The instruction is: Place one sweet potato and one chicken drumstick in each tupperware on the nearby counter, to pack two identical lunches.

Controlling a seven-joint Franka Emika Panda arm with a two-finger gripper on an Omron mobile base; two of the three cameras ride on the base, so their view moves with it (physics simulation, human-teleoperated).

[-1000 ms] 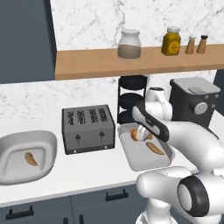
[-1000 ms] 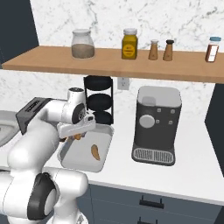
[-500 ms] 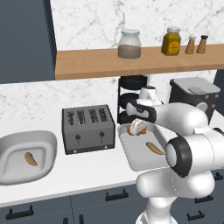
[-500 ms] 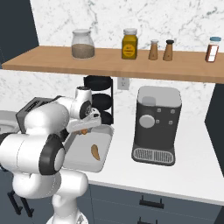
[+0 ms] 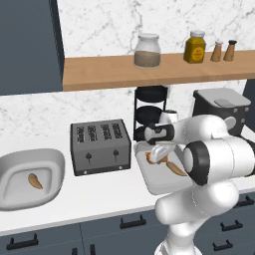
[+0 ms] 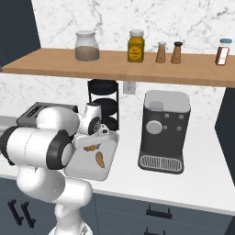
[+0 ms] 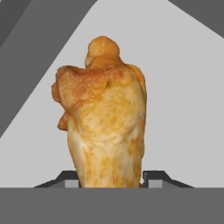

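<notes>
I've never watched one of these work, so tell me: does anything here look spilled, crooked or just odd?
Nothing stands out. The gripper holds a golden chicken drumstick over the right tupperware; a sweet potato lies in the left one.

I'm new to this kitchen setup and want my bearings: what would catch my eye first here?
The golden chicken drumstick looms in the hand view, pinched between the gripper fingers. In the left base view the gripper hangs over the right tupperware, where a sweet potato lies. Left of the toaster, the other tupperware holds another sweet potato.
</notes>
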